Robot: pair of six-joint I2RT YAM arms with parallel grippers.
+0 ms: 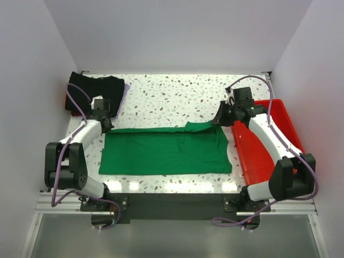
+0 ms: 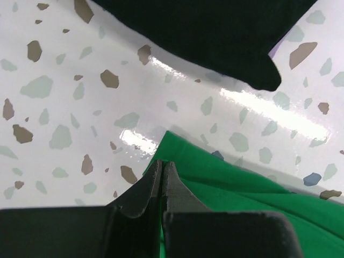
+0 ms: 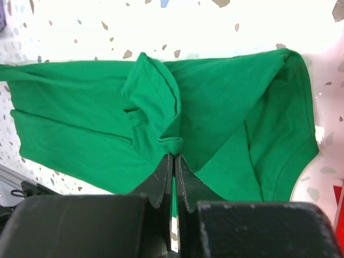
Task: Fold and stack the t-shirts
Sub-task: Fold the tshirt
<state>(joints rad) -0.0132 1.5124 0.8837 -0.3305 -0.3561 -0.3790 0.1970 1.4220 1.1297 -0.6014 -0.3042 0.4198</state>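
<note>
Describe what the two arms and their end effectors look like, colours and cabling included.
Both the left arm and right arm have white tubular links joined by chunky black joint housings. A purple cable loops loosely along each one. The left end effector and right end effector are matt black: two slim, tapered fingers on a blocky body. No markings are visible.

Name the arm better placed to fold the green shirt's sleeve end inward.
Right: the right pincer sits at the shirt's bunched sleeve end; the left pincer is at the opposite corner.
</note>
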